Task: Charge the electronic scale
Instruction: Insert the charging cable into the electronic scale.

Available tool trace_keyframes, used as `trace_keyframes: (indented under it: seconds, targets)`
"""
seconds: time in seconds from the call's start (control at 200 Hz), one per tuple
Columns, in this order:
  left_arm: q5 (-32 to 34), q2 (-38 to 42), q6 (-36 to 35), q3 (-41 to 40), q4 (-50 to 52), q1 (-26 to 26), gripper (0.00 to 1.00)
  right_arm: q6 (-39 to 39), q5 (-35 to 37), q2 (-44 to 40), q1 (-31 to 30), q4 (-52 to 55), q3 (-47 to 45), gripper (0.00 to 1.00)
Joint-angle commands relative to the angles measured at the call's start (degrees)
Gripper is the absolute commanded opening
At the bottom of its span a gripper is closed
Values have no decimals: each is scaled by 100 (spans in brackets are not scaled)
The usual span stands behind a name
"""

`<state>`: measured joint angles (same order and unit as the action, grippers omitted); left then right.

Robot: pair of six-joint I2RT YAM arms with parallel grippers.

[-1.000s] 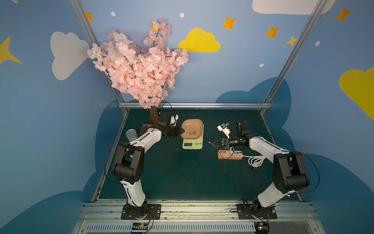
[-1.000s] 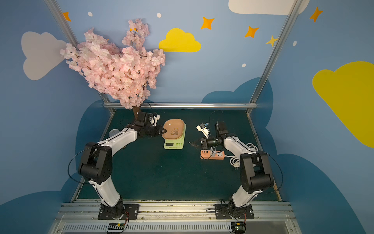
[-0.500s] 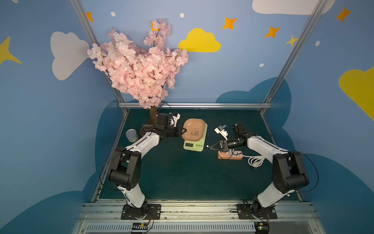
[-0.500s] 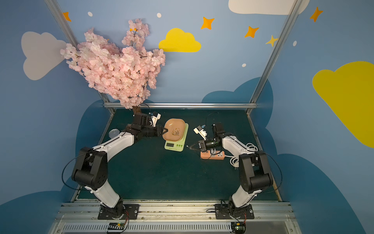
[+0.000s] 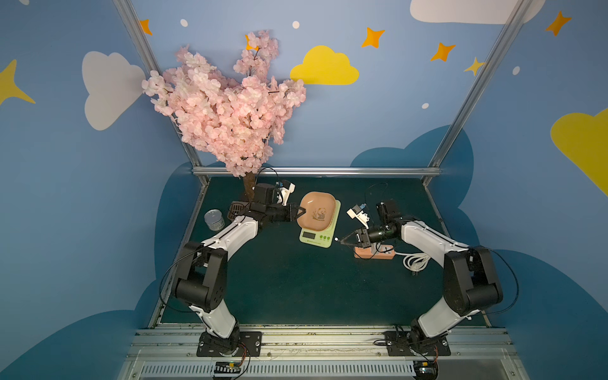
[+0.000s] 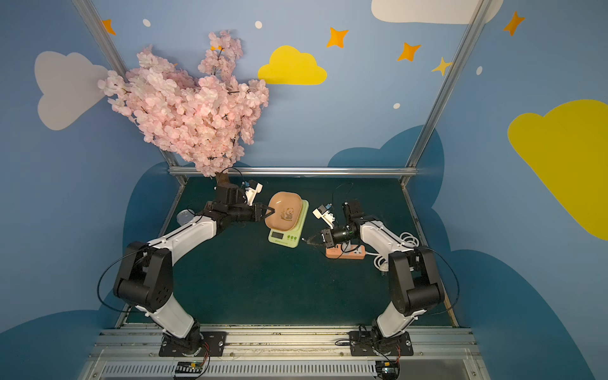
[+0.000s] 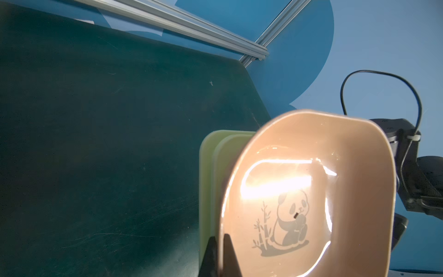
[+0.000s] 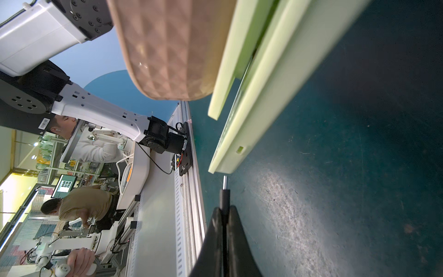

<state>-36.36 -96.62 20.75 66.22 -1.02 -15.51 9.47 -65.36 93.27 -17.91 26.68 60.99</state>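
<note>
Electronic scale [image 5: 317, 237] sits on the dark green bench [image 5: 296, 289] toward the rear middle, between the two arms. Left pincer [image 5: 297, 211] is clamped on the rim of the pink dish [image 5: 317, 210] atop it. Right pincer [image 8: 224, 212] is closed on a black plug [image 8: 224, 194], its metal tip just short of the scale's side, near a small slot [image 8: 240, 150]. A pink power strip [image 5: 375, 254] lies under that arm

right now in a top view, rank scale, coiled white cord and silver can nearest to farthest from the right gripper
1. electronic scale, just off the right gripper tips
2. coiled white cord, behind it, right side
3. silver can, far left side
</note>
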Motion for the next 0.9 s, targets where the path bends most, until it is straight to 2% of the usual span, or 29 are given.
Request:
trace_keyframes:
  seconds: [0.0, 0.896]
  targets:
    - [-353, 301, -23, 55, -421, -10, 3, 46, 35, -201, -36, -104, 40, 0]
    - [-513, 362, -8, 32, -540, -159, 3, -20, 281, -341, -47, -219, -11, 0]
